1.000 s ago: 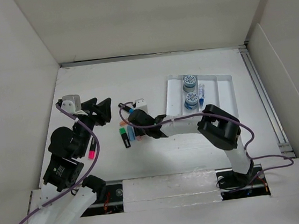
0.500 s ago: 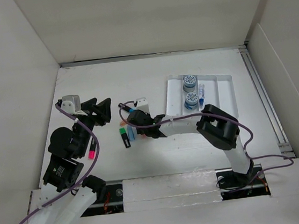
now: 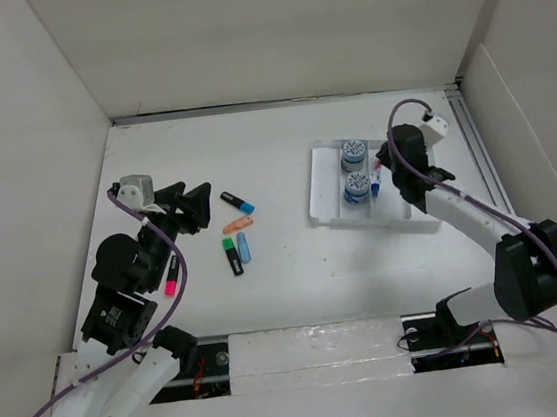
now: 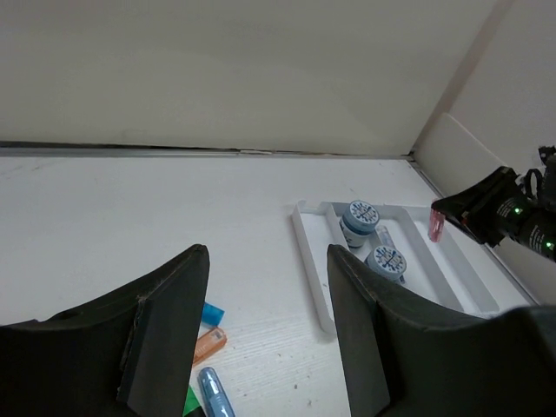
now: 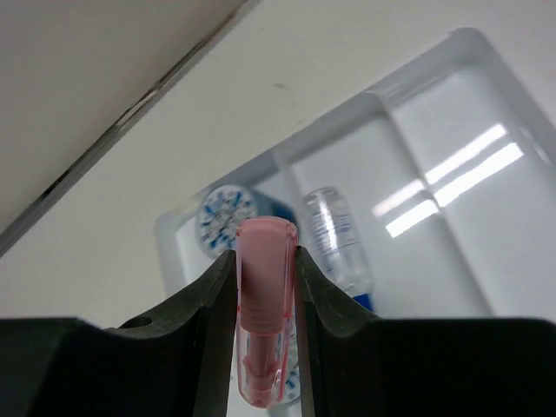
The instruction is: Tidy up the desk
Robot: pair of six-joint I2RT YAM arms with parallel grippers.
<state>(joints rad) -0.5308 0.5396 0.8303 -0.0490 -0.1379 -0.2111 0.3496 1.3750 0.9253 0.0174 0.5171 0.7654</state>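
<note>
The desk [image 3: 296, 277] is the white tabletop. My right gripper [image 3: 383, 168] is shut on a pink highlighter [image 5: 264, 295] and holds it above the white tray [image 3: 418, 180]; it also shows in the left wrist view [image 4: 436, 225]. The tray holds two round blue-and-white containers [image 3: 353, 150] [image 3: 356, 187] and a small clear bottle [image 5: 335, 236]. My left gripper [image 3: 192, 196] is open and empty, hovering over the desk's left part. Several highlighters lie right of it: a dark one with a blue cap [image 3: 239, 202], orange [image 3: 230, 226], green [image 3: 231, 255] and light blue [image 3: 244, 247].
Another pink highlighter [image 3: 173, 277] lies partly under my left arm. White walls enclose the desk. A metal rail [image 3: 487, 185] runs along the right edge, close to the tray. The tray's right compartment [image 5: 486, 226] holds nothing.
My right arm has swung from the highlighters in the middle of the desk over to the tray, carrying the pink highlighter. The left arm has barely moved.
</note>
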